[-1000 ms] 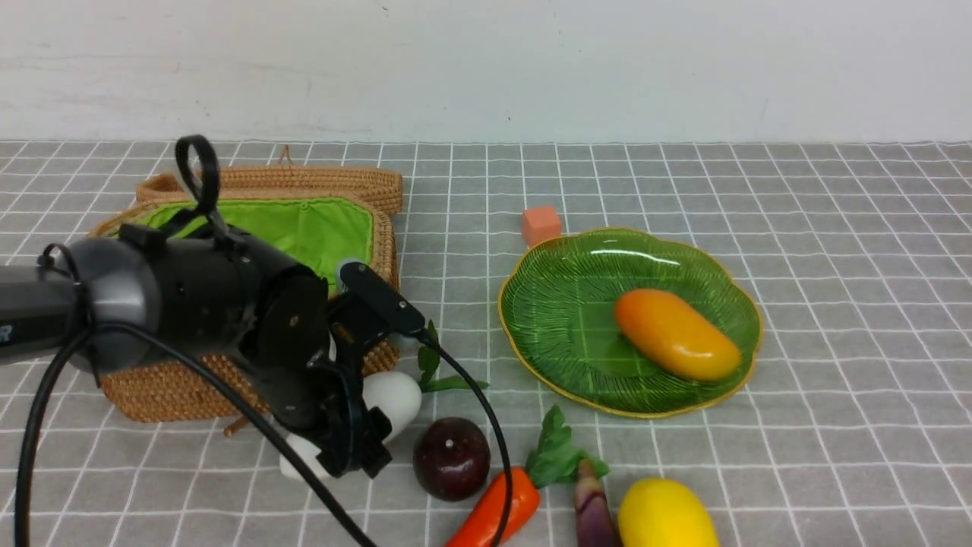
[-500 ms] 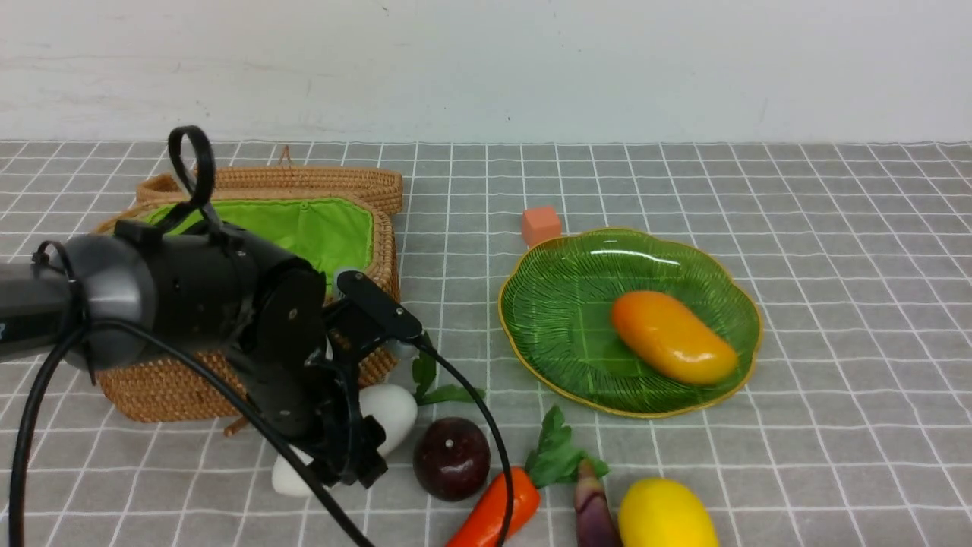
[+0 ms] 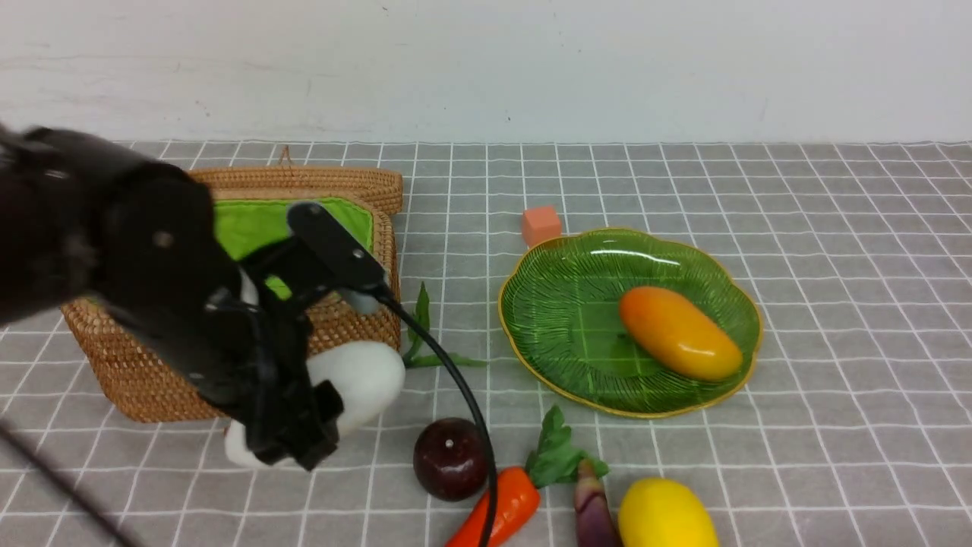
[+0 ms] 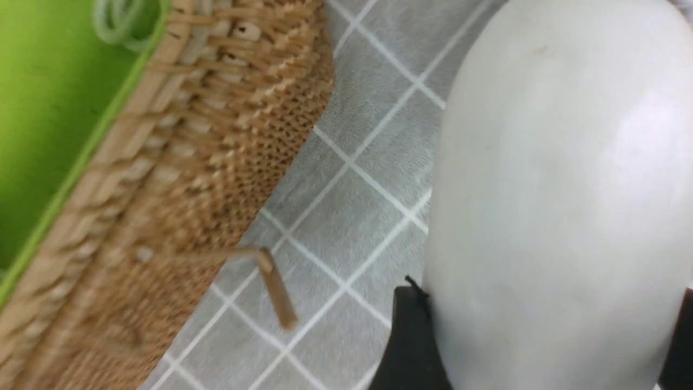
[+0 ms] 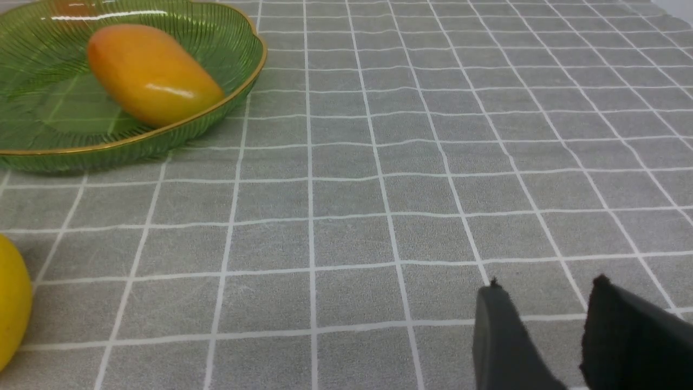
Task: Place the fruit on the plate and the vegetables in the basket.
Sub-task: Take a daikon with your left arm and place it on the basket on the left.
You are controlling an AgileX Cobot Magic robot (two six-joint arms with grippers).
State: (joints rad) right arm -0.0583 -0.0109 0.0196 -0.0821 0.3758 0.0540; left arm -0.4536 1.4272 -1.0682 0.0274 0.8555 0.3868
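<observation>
My left gripper is shut on the white radish, which hangs tilted well above the cloth beside the wicker basket. The left wrist view shows the radish filling the jaws next to the basket's wall. The mango lies on the green plate. Near the front edge lie the plum, carrot, eggplant and lemon. My right gripper is open over bare cloth, right of the plate and the mango.
A small orange cube sits just behind the plate. The basket's lid lies open behind it, and its green lining shows. The left arm's cable loops down in front of the plum. The lemon's edge shows in the right wrist view.
My left arm has risen and swung left toward the basket, carrying the radish up off the cloth. The mango has shifted slightly on the plate.
</observation>
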